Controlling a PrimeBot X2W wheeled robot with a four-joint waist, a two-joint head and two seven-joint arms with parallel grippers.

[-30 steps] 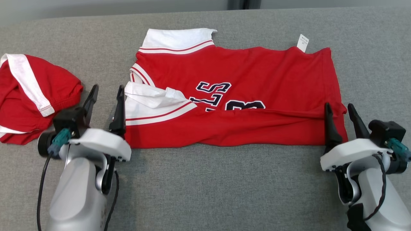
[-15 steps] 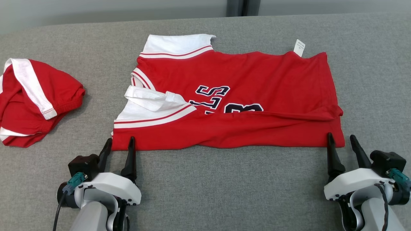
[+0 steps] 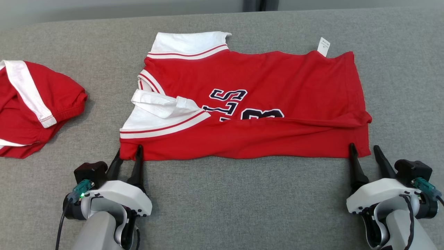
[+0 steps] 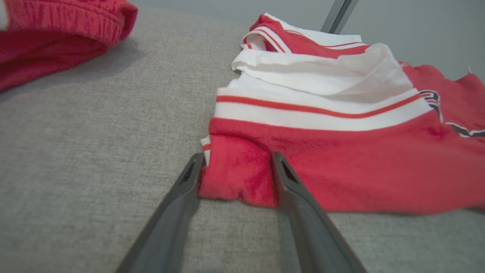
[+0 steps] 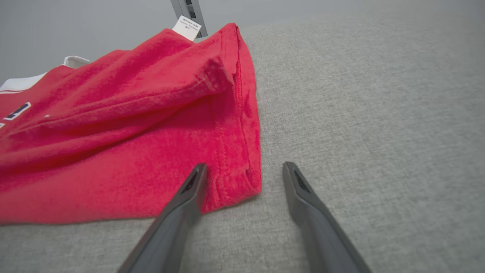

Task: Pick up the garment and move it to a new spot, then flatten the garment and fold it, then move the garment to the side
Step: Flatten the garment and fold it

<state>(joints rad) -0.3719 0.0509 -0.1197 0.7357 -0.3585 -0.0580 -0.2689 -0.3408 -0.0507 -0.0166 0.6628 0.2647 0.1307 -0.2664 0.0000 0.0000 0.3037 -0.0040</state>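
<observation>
We count 2 red garments on the grey surface (image 3: 242, 201): jersey (image 3: 263, 86) centre, 2nd garment (image 3: 31, 104) far left. 2 grippers, jaws spread: L gripper (image 3: 129, 152) straddles jersey's near-left corner, R gripper (image 3: 364, 147) its near-right.

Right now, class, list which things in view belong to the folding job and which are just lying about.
In the job: red jersey, left gripper, right gripper.
Lying about: crumpled red garment at far left.

Seemingly a lab: grey cloth-covered table (image 3: 222, 201) against bare grey wall (image 3: 104, 8)
</observation>
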